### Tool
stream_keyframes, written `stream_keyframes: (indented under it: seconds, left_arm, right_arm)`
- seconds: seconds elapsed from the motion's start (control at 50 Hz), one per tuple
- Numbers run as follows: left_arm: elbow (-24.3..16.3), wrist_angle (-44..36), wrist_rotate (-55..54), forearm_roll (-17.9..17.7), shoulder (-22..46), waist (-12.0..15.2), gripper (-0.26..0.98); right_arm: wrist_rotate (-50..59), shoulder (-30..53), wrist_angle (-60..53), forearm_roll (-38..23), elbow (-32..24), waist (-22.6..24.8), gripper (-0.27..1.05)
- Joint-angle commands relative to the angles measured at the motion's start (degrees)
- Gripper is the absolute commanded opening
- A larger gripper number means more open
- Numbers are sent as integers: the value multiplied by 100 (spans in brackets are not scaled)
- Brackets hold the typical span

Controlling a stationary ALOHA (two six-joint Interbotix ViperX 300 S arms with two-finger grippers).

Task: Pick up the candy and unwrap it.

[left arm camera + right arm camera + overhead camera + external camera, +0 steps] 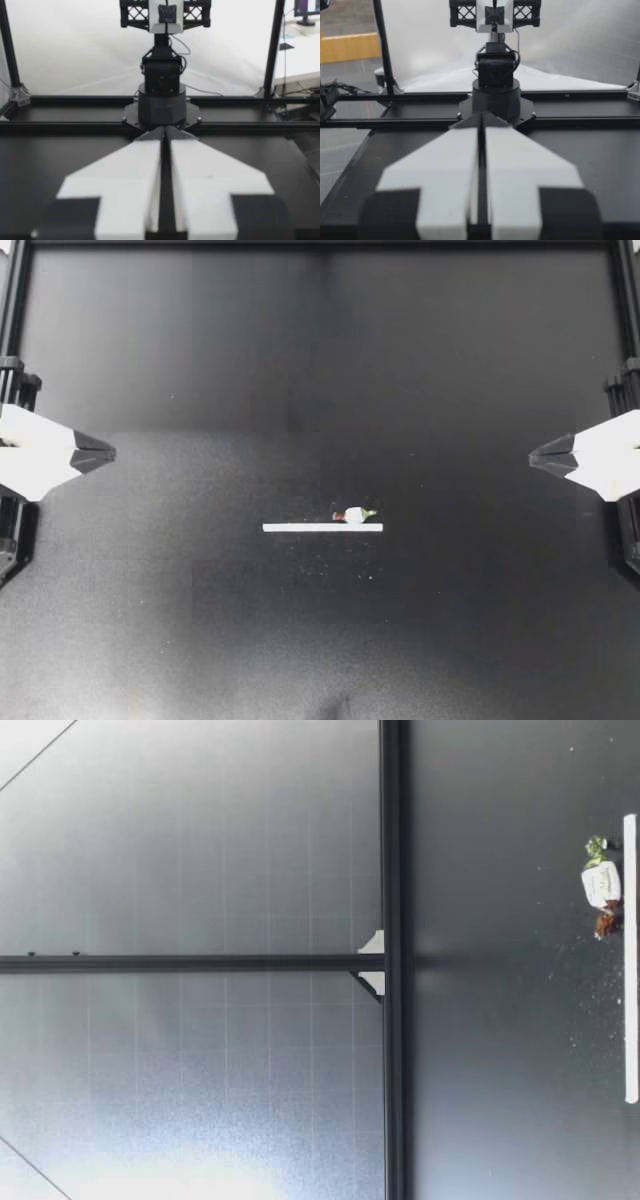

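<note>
A small wrapped candy [354, 515] with a white body, a green twist at one end and a red twist at the other lies on the black table, touching a white strip [322, 527]. The low view shows the candy [601, 885] lying beside the strip [630, 958]. My left gripper [108, 452] is shut and empty at the table's left edge, far from the candy. At the right edge my right gripper [536, 456] is likewise shut and empty. In each wrist view the fingers [165, 131] [481, 119] meet at their tips, pointing at the opposite arm's base.
A black frame rail [392, 960] borders the table's far side. Small white specks [350, 565] lie scattered on the table near the strip. The opposite arm's base [161, 102] [495, 97] stands ahead of each gripper.
</note>
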Motion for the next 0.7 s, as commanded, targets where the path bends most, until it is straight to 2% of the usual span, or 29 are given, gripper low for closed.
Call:
stream_keyframes:
  seconds: [0.0, 0.16, 0.36, 0.52, 0.68]
  left_arm:
    - [-53, -149, 9, 0, 44, -18, -10]
    - [62, -360, 35, 0, 62, -18, -11]
    - [193, -457, 123, 0, 141, -18, -11]
    - [167, -457, 123, 0, 255, -18, -11]
    - [158, -457, 123, 0, 290, -18, -11]
  right_arm:
    - [-26, 62, -88, -18, -35, 53, -12]
    - [-44, 422, -123, -26, -114, 53, -12]
    - [-35, 1573, 26, -26, -598, -62, -12]
    - [-35, 2725, 756, -26, -1081, -308, -11]
    - [-44, 3858, 1758, -44, -1714, -483, -3]
